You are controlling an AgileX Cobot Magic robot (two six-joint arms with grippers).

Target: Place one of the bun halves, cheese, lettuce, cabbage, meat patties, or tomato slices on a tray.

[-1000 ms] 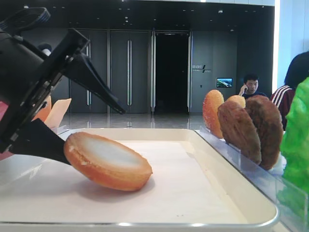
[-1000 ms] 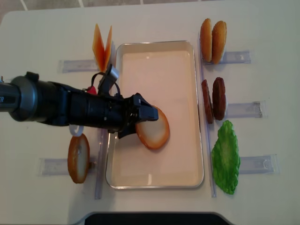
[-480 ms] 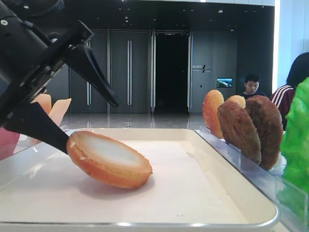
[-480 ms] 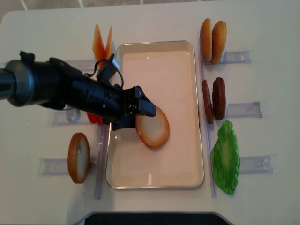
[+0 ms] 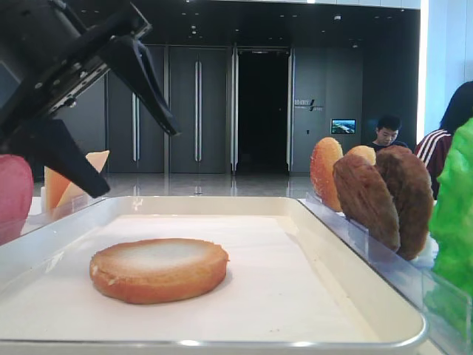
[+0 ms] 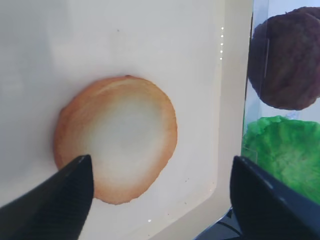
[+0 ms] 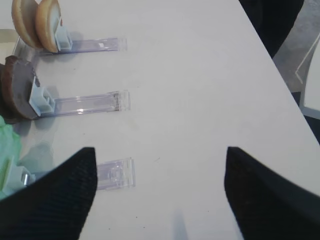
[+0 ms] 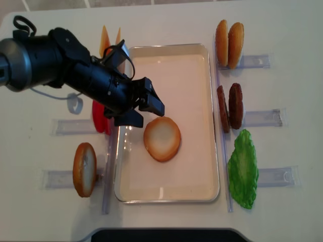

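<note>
Released, the golden-brown round bun half [image 8: 162, 138] now lies flat on the cream rectangular tray [image 8: 199, 166]; left gripper [image 8: 144, 107] lifts off, jaws open; placement looks done.

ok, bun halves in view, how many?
4. One bun half lies flat in the tray; one stands in the rack left of the tray; two stand together in the rack at upper right. None looks hidden.

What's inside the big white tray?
Only one bun half lies flat on the tray, pale face up. The floor beneath it is covered. The open left gripper hangs above, apart.
</note>
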